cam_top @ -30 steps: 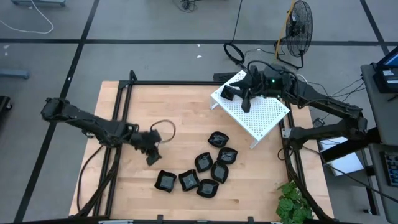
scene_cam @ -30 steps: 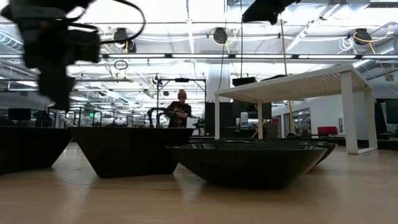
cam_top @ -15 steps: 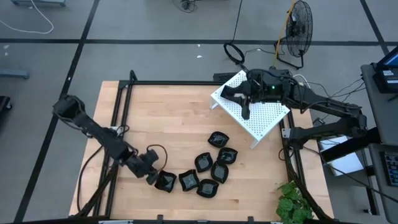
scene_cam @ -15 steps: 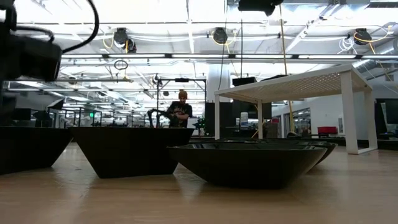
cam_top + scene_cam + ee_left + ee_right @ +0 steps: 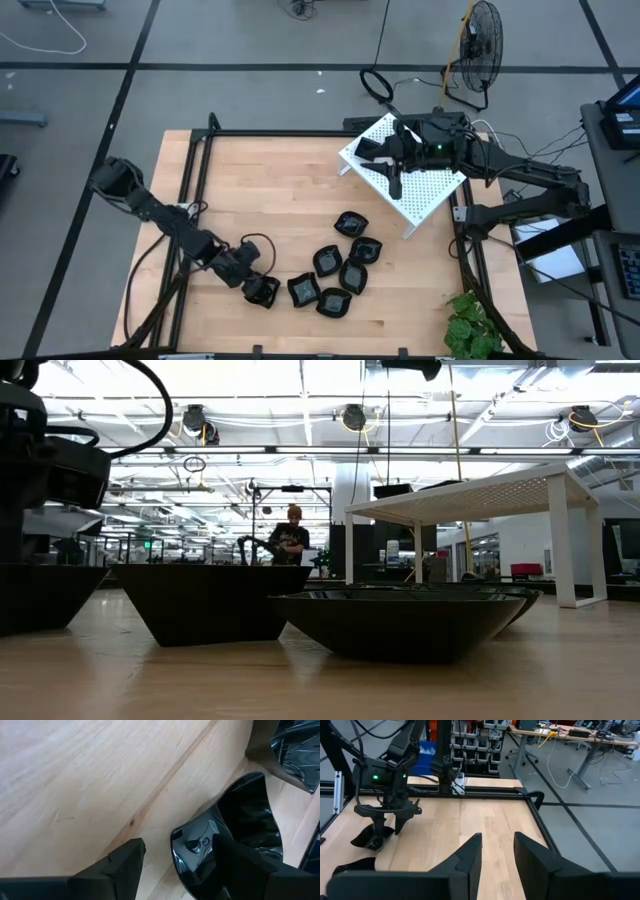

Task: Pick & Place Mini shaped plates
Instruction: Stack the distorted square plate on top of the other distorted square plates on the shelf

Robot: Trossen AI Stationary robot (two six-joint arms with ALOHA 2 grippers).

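Observation:
Several glossy black mini plates lie flat in a cluster near the table's near edge [image 5: 340, 270]. In the low view they show side-on [image 5: 400, 622]. My left gripper [image 5: 257, 288] is low over the leftmost plate [image 5: 264, 293], open. In its wrist view one finger [image 5: 235, 865] is over the inside of that plate [image 5: 245, 820], and the other [image 5: 122, 867] stands outside its rim above bare wood. My right gripper [image 5: 364, 150] hovers open and empty above the white rack's far-left corner; in its wrist view [image 5: 497, 836] nothing lies between the fingers. My left gripper comes from above, slanting, and straddles the far wall of the leftmost plate, one finger inside the dish and one outside. The plate rests on the table. I cannot tell whether either finger touches it.
The white perforated rack [image 5: 410, 182] stands on legs at the table's far right. Black frame rails [image 5: 205, 140] border the table. A green plant [image 5: 470, 328] sits at the near right corner. Bare wood [image 5: 280, 180] stretches across the far left. A person [image 5: 291, 535] stands in the room behind.
My left gripper has moved toward the table's near edge and down, from above bare wood to the leftmost plate of the cluster, staying open. The plates have kept their places. The right arm has stayed over the rack.

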